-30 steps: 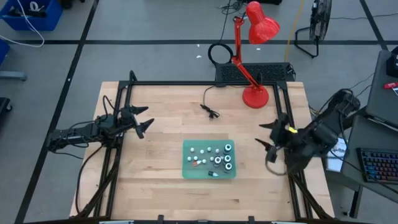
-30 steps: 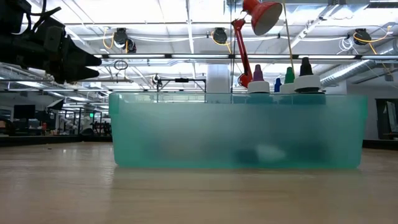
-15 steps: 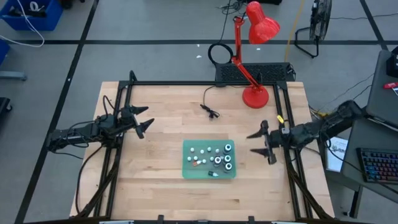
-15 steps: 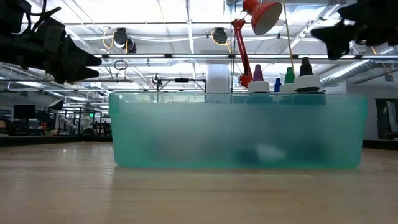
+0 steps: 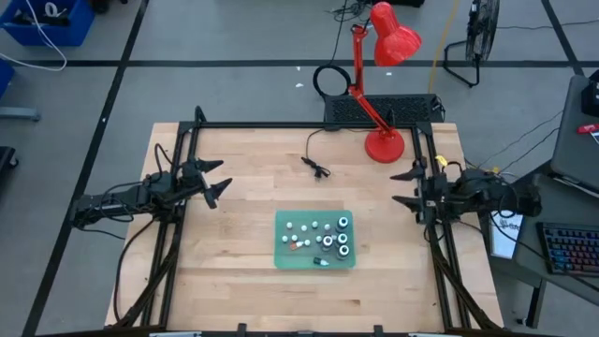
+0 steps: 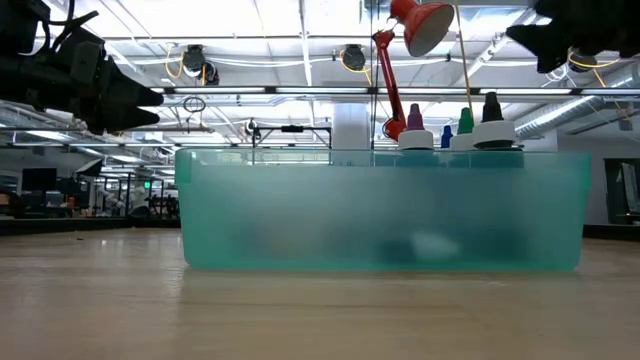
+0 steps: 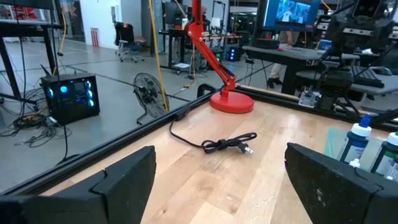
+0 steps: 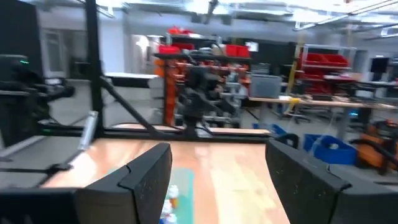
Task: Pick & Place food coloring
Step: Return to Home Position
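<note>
The food coloring bottles [image 5: 318, 239] stand and lie inside a translucent green tray [image 5: 281, 258] near the table's middle; the larger white-topped ones [image 5: 343, 225] sit at its right end and their tips rise above the tray wall [image 6: 465, 128] in the low view. My left gripper [image 5: 217, 180] hovers open over the table's left side, well left of the tray. My right gripper [image 5: 406, 187] hovers open near the right edge, right of the tray, pointing left. Neither touches anything.
A red desk lamp [image 5: 382, 145] stands at the far right of the table, with its black cord and plug [image 5: 316, 167] lying on the wood behind the tray. Black frame rails [image 5: 178, 234] run along both table sides. Bare wood lies in front of the tray.
My right arm has turned from a downward tilt near the table's right edge and sunk slightly, its gripper moving toward the far edge and ending level, pointing left. The left arm, tray and bottles have stayed put.
</note>
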Available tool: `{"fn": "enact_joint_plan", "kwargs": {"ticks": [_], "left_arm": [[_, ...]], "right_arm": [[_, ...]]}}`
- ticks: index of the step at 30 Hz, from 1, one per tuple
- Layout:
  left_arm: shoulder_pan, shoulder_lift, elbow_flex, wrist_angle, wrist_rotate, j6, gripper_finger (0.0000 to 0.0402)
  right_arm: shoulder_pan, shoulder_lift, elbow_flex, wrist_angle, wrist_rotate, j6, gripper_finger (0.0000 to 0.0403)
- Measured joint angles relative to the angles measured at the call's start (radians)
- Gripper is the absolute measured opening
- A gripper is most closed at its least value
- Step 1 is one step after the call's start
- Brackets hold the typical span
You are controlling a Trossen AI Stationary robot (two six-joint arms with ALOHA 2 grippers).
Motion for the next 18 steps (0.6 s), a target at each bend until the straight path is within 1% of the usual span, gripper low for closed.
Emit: {"fn": "enact_joint_plan", "kwargs": {"ticks": [4, 6, 9, 14, 18], "left_arm": [[0.0, 0.0, 0.0, 0.0, 0.0, 0.0, 0.0353], [0.0, 0.0, 0.0, 0.0, 0.0, 0.0, 0.0353], [0.0, 0.0, 0.0, 0.0, 0.0, 0.0, 0.0353], [0.0, 0.0, 0.0, 0.0, 0.0, 0.0, 0.0353], [0.0, 0.0, 0.0, 0.0, 0.0, 0.0, 0.0353]], "right_arm": [[-0.039, 0.017, -0.06, 0.052, -0.004, -0.005, 0.0248], [-0.056, 0.016, -0.099, 0.117, -0.025, -0.006, 0.0247], [-0.079, 0.016, -0.159, 0.226, -0.029, -0.006, 0.0248], [-0.113, 0.016, -0.219, 0.311, -0.031, -0.003, 0.0249], [-0.139, 0.017, -0.272, 0.395, -0.078, 0.023, 0.0247]]}}
